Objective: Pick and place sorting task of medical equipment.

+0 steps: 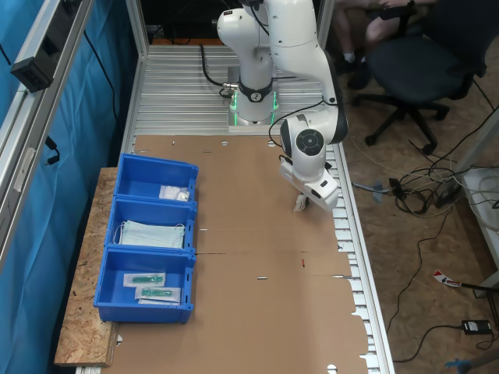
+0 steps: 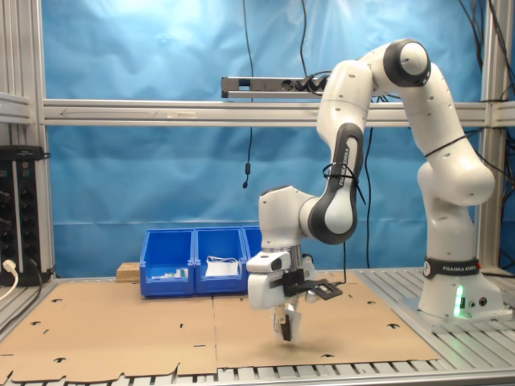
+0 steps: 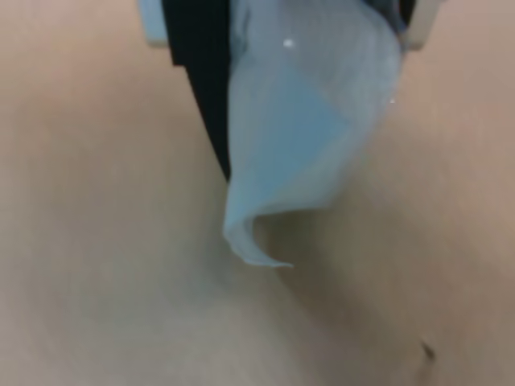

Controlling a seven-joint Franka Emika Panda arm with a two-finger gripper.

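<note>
1. White Franka arm, base on the ribbed aluminium bench; wrist bent down over the brown cardboard sheet that covers the bench top.
2. Gripper: fingers clamped on a small, flat, crinkled white sachet, which hangs from them just above the cardboard, near the bench edge at the first exterior view's right.
3. Wrist view: the sachet is seen close up, blurred, its lower corner curled; one dark finger lies against it. Whether the corner touches the cardboard cannot be told.
4. Row of three open blue plastic bins at the first exterior view's left, well apart from the gripper.
5. First exterior view looks down into the bins: far bin, a white sachet-like item; middle bin, pale blue folded face masks; near bin, long clear packets with green parts.
6. Second exterior view shows the bins from the side, behind the arm, contents of two partly visible, the third mostly hidden by the arm, and a blue backdrop.
7. First exterior view: black office chair beside the bench, cables on the floor.
</note>
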